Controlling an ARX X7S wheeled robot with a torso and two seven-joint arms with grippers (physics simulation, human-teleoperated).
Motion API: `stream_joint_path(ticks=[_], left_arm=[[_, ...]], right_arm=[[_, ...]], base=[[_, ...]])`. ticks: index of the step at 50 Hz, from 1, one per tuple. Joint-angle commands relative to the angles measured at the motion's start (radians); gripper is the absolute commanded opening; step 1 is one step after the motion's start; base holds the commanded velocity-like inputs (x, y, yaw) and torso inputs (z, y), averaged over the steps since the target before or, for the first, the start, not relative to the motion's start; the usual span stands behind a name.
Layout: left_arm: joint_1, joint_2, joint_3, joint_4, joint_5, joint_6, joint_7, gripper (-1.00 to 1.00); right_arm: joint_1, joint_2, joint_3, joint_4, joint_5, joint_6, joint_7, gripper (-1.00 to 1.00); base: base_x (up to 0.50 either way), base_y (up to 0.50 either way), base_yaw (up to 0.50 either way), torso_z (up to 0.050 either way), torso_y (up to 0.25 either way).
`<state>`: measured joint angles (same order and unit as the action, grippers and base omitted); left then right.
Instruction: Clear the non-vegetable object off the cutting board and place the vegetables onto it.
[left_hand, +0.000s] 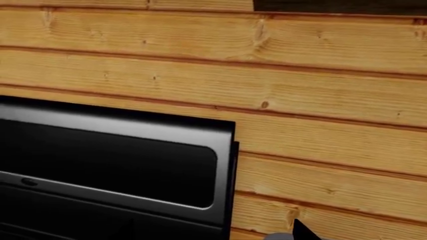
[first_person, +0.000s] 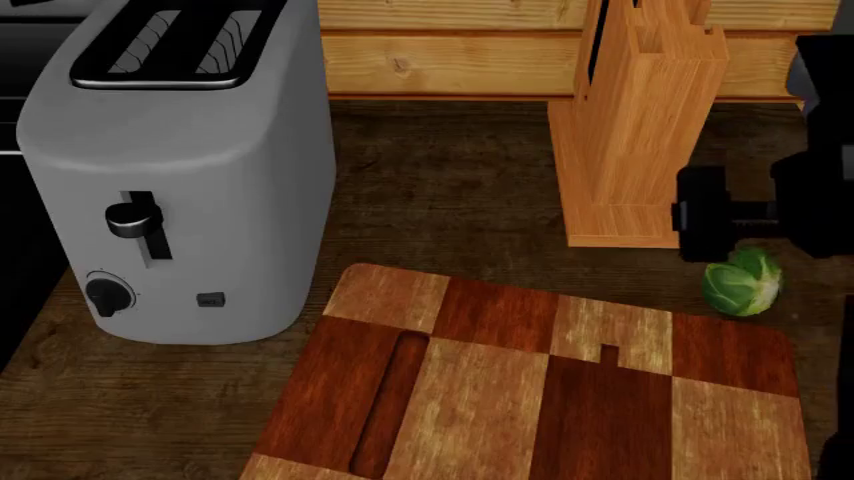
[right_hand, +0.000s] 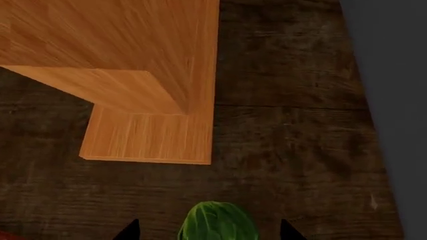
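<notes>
Sprout between spread fingertips of right gripper, untouched, beside cutting board.

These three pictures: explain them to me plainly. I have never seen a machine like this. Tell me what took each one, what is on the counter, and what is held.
This is a simulated two-armed robot. The head view looks down from its head: a grey toaster, a wooden knife block, a patchwork cutting board and a green Brussels sprout on the dark counter beside the board's far right corner. The dark shape above the sprout is the right gripper. Its wrist camera shows the sprout between two open finger tips, not yet gripped. The left wrist camera sees only a plank wall and a black appliance. Nothing is held in view.
</notes>
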<state>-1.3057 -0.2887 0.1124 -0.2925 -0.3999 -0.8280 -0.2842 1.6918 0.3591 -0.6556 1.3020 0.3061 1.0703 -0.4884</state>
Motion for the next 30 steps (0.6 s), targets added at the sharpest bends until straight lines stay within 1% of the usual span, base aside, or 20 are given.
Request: stream_joint_path(ticks=[1,12,30], left_arm=[[0.003,-0.003,0.000,-0.004,-0.001,0.005,-0.001,1.00],[0.005,-0.008,-0.001,0.000,-0.005,0.003,-0.004,1.00],[0.001,-0.010,-0.002,0.004,-0.012,0.003,-0.006,1.00]], right_arm=[[-0.046,-0.012,0.155,0.006,-0.201,0.007,-0.054,1.00],[-0.071,-0.007,0.192,0.006,-0.251,0.006,-0.072,1.00],[-0.093,-0.009,0.220,0.006,-0.275,0.022,-0.100,1.00]], base=[[0.00,0.00,0.00,0.000,0.000],[0.00,0.00,0.00,0.000,0.000],[0.00,0.00,0.00,0.000,0.000]])
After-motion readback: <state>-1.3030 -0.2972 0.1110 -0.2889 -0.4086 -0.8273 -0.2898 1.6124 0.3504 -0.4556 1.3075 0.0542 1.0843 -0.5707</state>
